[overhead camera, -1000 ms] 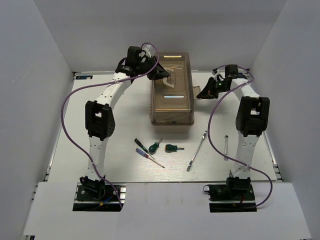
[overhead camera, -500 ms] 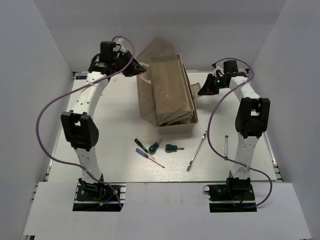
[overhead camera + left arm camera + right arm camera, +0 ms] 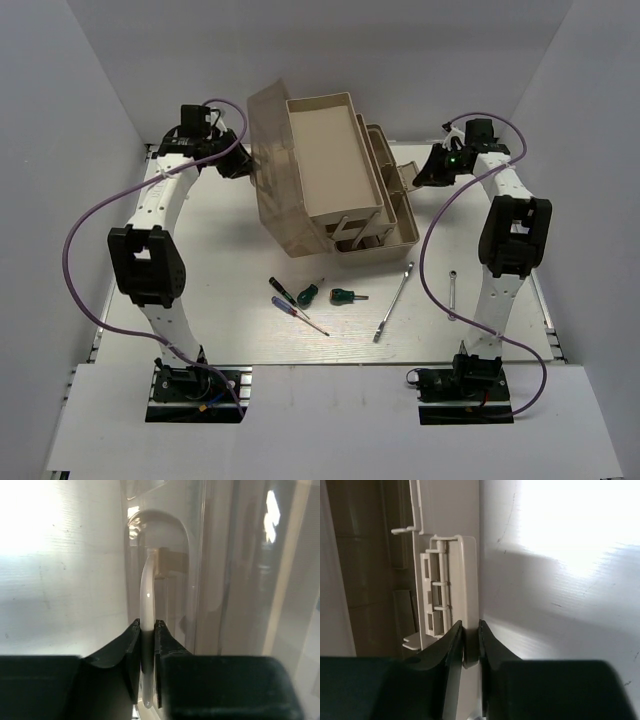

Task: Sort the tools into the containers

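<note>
Toolbox point(image 3: 340, 190): open at the far middle of the worktop point(image 3: 200, 260). Its long axis runs near to far, the far end leaning left.
Lid point(image 3: 265, 150): translucent brown, swung up on the left side and tilted.
Trays: the upper tray point(image 3: 325, 150) sits highest, and a lower tray point(image 3: 385, 175) steps down to the right over the base.
Left jaws: clenched on the lid's pale handle point(image 3: 147, 595). Only the wrist view shows this grip.
Right jaws: clenched on the edge of the beige side latch point(image 3: 462, 580). From above they are only a dark shape at the box's right side.
Screwdrivers: black-handled point(image 3: 282, 291), green-handled point(image 3: 309, 293) and blue-handled point(image 3: 298, 315) lie slanted, close together. The stubby one point(image 3: 346, 296) lies with its shaft pointing right.
Wrenches: the long wrench point(image 3: 394, 303) lies diagonally, near-left to far-right. The short wrench point(image 3: 453, 295) lies almost near-to-far beside the right arm.
Edges: the tools lie in front of the box, well back from the near edge.
</note>
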Available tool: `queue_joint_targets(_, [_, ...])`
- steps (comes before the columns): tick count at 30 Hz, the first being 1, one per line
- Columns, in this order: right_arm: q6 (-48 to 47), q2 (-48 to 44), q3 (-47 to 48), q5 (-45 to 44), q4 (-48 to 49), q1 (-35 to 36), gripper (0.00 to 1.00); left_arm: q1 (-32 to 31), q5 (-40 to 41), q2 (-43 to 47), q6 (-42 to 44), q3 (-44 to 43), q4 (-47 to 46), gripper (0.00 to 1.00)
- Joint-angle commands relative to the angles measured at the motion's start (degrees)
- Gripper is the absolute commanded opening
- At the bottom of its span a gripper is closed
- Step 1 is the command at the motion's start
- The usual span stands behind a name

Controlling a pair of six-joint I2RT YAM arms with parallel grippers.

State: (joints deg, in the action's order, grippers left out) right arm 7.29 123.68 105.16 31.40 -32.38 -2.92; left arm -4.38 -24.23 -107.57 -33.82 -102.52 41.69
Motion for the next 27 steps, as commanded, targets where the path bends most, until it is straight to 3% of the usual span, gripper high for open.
queue_joint_targets(1, [-1.4,-2.9,0.1,-3.4,3.5,-3.1,0.23,2.1,3.7,1.8,2.1,-2.7,2.2,0.29])
queue_joint_targets(3, [-1.7,-3.0,0.2,-1.3,2.9,-3.1,0.45,2.6,5.1,1.2,2.1,-4.3,4.6,0.45])
queue_joint_targets(4, [-1.6,-3.3,0.1,-0.9,2.9,-3.1,0.54,2.6,6.2,0.7,2.1,-5.1,5.6,0.60])
queue_joint_targets(5, [-1.8,-3.4,0.0,-0.2,2.8,-3.3,0.58,2.6,6.9,0.7,2.1,-6.3,6.6,0.66])
queue_joint_targets(12, [-3.5,-9.3,-3.9,-2.2,1.7,-5.1,0.61,3.8,13.2,4.6,2.1,-4.1,10.3,0.72])
queue_joint_targets(16, [-10.5,-17.6,-11.5,-0.7,-1.4,-6.1,0.50,4.3,16.6,11.1,2.1,2.0,9.2,0.72])
queue_joint_targets(17, [-12.2,-18.8,-12.6,0.3,-2.3,-6.3,0.46,4.3,17.3,14.1,3.1,3.0,8.4,0.71])
queue_joint_targets(19, [-24.5,-23.8,-17.8,8.5,-7.2,-6.4,0.44,4.3,18.6,18.8,4.4,6.1,7.5,0.65])
queue_joint_targets(20, [-24.5,-25.1,-20.2,8.5,-8.9,-6.4,0.44,4.3,19.2,18.8,4.9,7.1,7.5,0.62])
queue_joint_targets(21, [-35.4,-27.5,-21.4,13.3,-12.9,-6.4,0.44,4.3,20.1,21.8,4.9,8.1,7.5,0.59])
queue_joint_targets(25, [-56.9,-34.4,-30.3,18.2,-23.0,-6.0,0.54,4.3,21.9,27.4,8.2,10.8,7.5,0.40])
queue_joint_targets(27, [-77.6,-35.8,-31.4,21.3,-33.8,-6.1,0.63,3.0,21.9,29.5,10.7,11.4,7.5,0.38])
